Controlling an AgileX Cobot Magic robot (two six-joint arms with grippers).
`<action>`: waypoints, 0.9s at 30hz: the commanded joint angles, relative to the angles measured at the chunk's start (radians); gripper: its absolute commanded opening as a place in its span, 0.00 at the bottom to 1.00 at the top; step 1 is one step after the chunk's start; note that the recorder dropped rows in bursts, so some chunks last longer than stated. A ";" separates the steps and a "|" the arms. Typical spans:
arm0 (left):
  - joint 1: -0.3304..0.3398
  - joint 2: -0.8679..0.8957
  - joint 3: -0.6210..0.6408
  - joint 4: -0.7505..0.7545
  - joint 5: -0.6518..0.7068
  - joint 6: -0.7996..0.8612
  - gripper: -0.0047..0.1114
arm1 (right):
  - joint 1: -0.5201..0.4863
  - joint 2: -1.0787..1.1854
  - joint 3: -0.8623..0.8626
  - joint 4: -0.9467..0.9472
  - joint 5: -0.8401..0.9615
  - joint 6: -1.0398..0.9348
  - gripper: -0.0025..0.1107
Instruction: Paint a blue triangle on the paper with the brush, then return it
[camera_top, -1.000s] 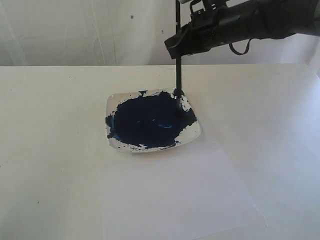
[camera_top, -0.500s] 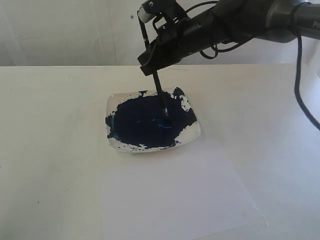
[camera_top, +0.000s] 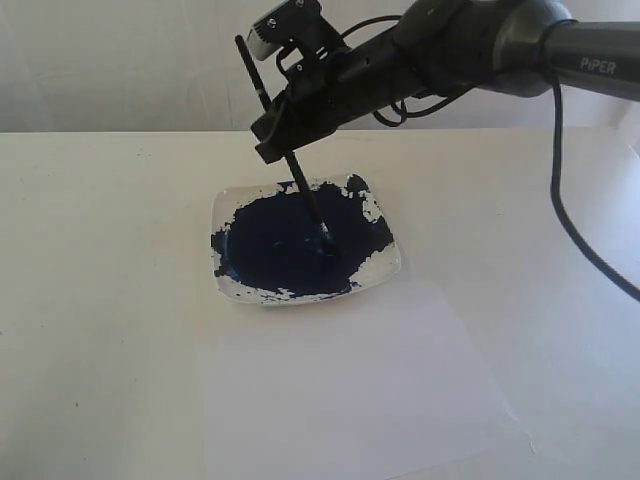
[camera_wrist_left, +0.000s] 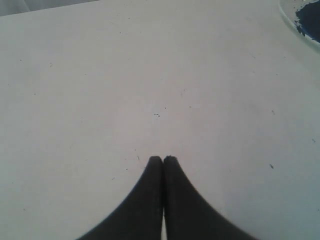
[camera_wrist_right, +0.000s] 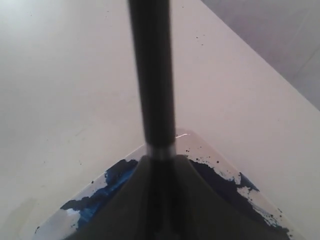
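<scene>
My right gripper (camera_top: 285, 130) is shut on the black-handled brush (camera_top: 300, 188), which leans with its top toward the left. Its tip dips into the dark navy paint pool in the dish (camera_top: 225, 205). From the right wrist, the brush (camera_wrist_right: 152, 75) runs up between the fingers (camera_wrist_right: 120, 200), with the dish (camera_wrist_right: 210, 152) below. The white paper (camera_top: 350, 390) lies in front of the dish and carries no blue triangle. My left gripper (camera_wrist_left: 163, 159) is shut, holds nothing, and hovers over bare table; it is out of the exterior view.
The dish rim (camera_wrist_left: 295, 22) shows at one corner of the left wrist view. White table (camera_top: 100, 280) surrounds the dish. A black cable (camera_top: 565, 200) hangs from the right arm on the right. A pale wall stands behind.
The right arm has swung leftward over the dish. The brush has gone from upright at the dish's far rim to tilted, and its tip has slid toward the middle of the paint.
</scene>
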 joint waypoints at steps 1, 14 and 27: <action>0.004 -0.005 0.003 -0.007 0.001 -0.005 0.04 | 0.005 0.017 -0.002 0.026 0.006 0.007 0.02; 0.004 -0.005 0.003 -0.007 0.001 -0.005 0.04 | 0.008 0.021 -0.002 0.168 -0.026 -0.056 0.02; 0.004 -0.005 0.003 -0.007 0.001 -0.005 0.04 | 0.008 -0.091 0.000 0.110 0.010 -0.078 0.02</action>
